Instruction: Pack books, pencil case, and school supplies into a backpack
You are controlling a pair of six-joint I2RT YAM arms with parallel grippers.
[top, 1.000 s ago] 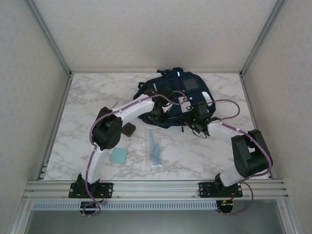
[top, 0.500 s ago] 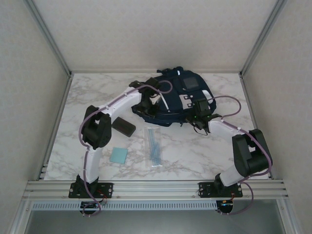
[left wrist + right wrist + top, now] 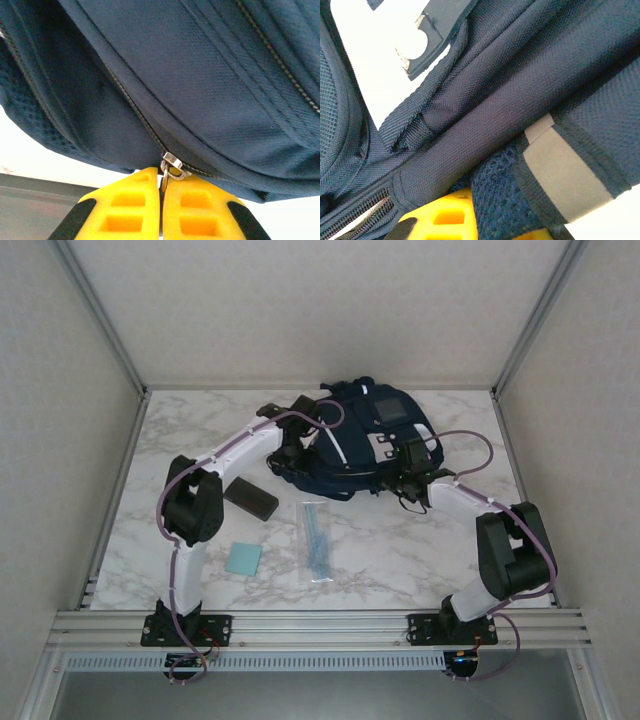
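Navy fabric of the backpack [image 3: 385,435] crowded both wrist views, and the change lay with the left arm [image 3: 240,450]. A second before, its wrist had sat over the middle of the bag's near edge; it had since swung out to the bag's far-left side. The left jaws were pinched fully together on the small metal zip pull [image 3: 170,165], so the slider had very likely been dragged along its track with the arm. Whether the zip lay open behind it, I could not tell. The right jaws were clamped on a fold of mesh at the bag's right side, apparently bracing it, and the right arm [image 3: 470,505] had barely moved. The sweep had uncovered the pencil case [image 3: 252,499], which lay on the worktop [image 3: 180,440] just left of the bag, with the clear packet [image 3: 317,540] and the blue pad [image 3: 243,559] nearer the arm bases. By my reading the bag was being opened, and those three still waited to be packed.
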